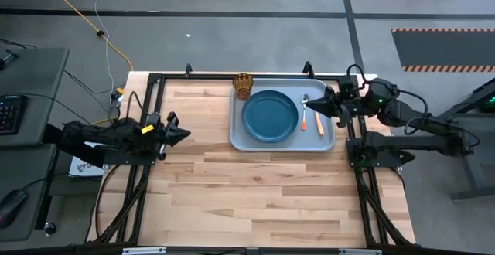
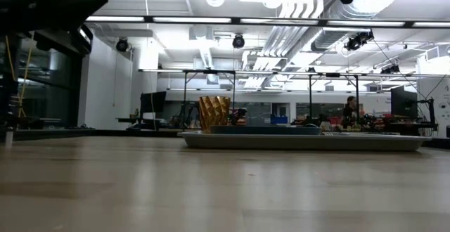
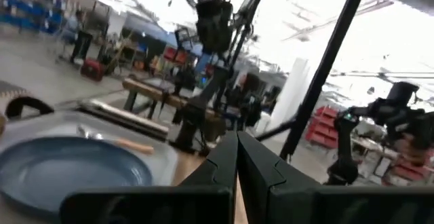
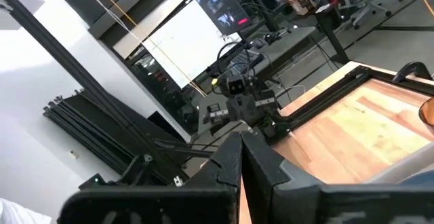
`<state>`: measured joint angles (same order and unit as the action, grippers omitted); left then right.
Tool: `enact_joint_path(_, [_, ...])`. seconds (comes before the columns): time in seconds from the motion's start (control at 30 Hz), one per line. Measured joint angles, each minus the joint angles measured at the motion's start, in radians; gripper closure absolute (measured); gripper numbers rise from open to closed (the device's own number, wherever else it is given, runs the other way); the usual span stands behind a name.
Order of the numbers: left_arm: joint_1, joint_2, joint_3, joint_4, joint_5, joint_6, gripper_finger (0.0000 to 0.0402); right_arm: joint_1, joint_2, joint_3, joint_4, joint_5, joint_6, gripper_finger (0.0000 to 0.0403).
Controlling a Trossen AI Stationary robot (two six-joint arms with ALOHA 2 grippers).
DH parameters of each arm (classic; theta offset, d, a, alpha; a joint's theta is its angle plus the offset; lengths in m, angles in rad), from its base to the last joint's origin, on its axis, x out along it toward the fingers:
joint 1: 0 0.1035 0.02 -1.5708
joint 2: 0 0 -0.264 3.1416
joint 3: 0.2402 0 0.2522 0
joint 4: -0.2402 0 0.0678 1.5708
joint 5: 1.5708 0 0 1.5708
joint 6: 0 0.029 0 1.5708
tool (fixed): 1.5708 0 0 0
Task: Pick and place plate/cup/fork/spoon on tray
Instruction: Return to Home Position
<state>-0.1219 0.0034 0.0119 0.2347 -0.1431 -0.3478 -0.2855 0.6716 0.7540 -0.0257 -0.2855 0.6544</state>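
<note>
- Four pieces of tableware sat on the tray (image 1: 282,147), which lay at the far side of the wooden table (image 1: 255,201), over toward the right arm.
- Dead centre of that tray, flat and steady, was the plate (image 1: 270,116), and it filled about a third of the floor.
- Up in the tray's far left corner stood the cup (image 1: 244,86), upright and just beside the plate's rim. From the low view its faceted amber wall (image 2: 214,112) rose above the tray's edge.
- On the plate's right, two orange-handled pieces lay side by side. The inner utensil (image 1: 306,114) was just beside the rim with its silver head pointing away, and the outer utensil (image 1: 321,124) was next to it.
- The inner one, with its rounded head, was the spoon, and the outer one the fork.
- The right gripper (image 1: 317,106) hung over the tray's right edge with its tip toward the plate, and the outer utensil's far end was tucked under it.
- In its wrist view the fingers (image 4: 227,157) were clenched together, with nothing between them.
- The left gripper (image 1: 186,134) was well apart from the tray, over the table's left part and pointing across at it.
- Its fingers (image 3: 224,159) were pressed tight too, with nothing held.
- In the low view the left arm (image 2: 42,7) was only a dark mass in the top corner, up off the boards.
- A black frame (image 1: 147,100) edged the table, a yellow cable (image 1: 77,15) ran across the floor, and a keyboard (image 1: 8,112) sat on the side desk.
</note>
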Motion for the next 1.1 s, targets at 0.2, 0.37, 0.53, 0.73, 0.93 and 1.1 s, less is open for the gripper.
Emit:
enact_joint_path(0.2, [0.034,0.0,0.0,-0.002,-0.02,0.047,0.0401,0.063,0.0,0.0,0.0,0.062,0.014,0.0403])
enact_joint_path(0.37, [0.056,0.0,0.0,-0.028,0.0,0.044,0.0401,0.129,0.0,0.0,0.0,0.12,0.028,0.0403])
enact_joint_path(0.53, [0.057,0.0,0.0,-0.032,0.002,0.045,0.0401,0.176,0.0,0.0,-0.016,0.128,0.046,0.0403])
enact_joint_path(0.73, [0.057,0.0,0.0,-0.032,0.002,0.07,0.0401,0.205,-0.001,0.0,-0.031,0.111,-0.008,0.0403])
enact_joint_path(0.93, [0.057,0.001,0.0,-0.033,0.002,0.071,0.0401,0.234,-0.094,0.0,-0.188,0.095,-0.099,0.0403])
enact_joint_path(1.1, [0.057,0.001,0.0,-0.034,0.002,0.071,0.0401,0.255,-0.264,-0.009,-0.278,0.118,-0.126,0.0403])
